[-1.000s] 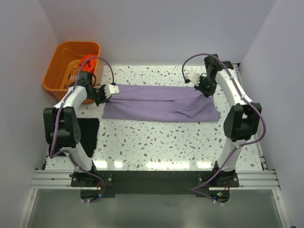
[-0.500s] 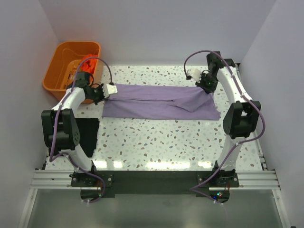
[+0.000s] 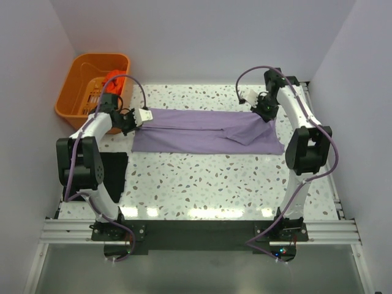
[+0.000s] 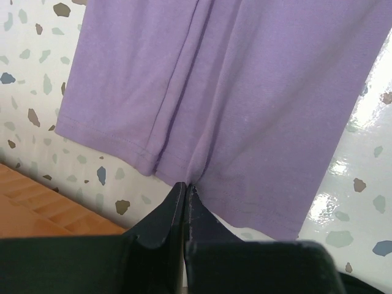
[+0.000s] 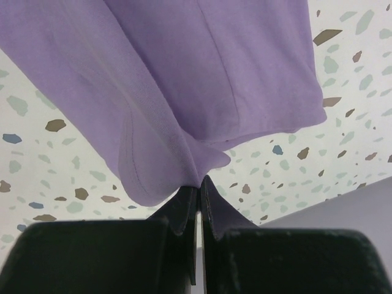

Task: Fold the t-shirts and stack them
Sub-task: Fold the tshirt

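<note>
lilac t-shirt folded lengthwise, black t-shirt apart

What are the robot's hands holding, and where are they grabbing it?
Both hold the purple t-shirt: the left gripper pinches the edge at its left end, the right gripper the edge at its right end.

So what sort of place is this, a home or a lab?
Most likely a lab robot cell, not a home: plain walls box in a speckled table, and the arms are bolted to an aluminium rail. An orange basket sits at the far left.

Both arms outstretched, fingers together.
</note>
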`<act>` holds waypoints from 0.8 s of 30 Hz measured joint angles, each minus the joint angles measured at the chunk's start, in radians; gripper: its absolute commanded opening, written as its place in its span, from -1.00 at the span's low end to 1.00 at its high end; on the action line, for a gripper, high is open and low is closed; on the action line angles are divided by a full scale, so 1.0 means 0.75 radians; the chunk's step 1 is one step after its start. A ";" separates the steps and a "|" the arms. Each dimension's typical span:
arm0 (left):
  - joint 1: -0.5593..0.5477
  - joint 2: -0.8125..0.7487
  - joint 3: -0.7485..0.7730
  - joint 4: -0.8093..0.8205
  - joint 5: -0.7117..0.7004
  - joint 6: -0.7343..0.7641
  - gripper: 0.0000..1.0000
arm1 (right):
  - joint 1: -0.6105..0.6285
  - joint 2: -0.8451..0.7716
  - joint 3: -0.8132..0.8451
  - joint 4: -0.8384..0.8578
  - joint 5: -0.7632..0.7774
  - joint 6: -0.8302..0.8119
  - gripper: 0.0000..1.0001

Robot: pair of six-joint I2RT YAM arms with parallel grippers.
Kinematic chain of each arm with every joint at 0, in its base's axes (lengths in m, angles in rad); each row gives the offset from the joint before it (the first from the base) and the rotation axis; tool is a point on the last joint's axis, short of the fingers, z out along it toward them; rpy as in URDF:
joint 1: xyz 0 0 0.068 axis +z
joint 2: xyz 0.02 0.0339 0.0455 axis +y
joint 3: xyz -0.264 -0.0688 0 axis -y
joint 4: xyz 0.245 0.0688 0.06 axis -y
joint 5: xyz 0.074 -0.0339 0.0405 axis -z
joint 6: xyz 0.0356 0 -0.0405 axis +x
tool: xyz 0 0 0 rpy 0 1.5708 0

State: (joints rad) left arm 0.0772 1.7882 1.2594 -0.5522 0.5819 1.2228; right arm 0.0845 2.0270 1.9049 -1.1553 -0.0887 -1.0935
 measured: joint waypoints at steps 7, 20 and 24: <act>-0.001 0.021 0.000 0.027 -0.022 -0.013 -1.00 | 0.000 0.057 0.036 0.012 0.002 -0.001 -1.00; -0.022 0.152 0.042 0.077 -0.121 -0.123 -0.50 | 0.000 0.131 0.036 0.082 0.079 0.050 -0.49; -0.034 0.189 0.127 0.086 -0.164 -0.252 -0.16 | -0.003 0.223 0.143 0.070 0.107 0.160 0.07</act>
State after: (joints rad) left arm 0.0521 1.9297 1.3544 -0.4877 0.4591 1.0340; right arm 0.0826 2.1941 2.0125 -1.1027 -0.0086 -0.9733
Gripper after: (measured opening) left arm 0.370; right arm 0.478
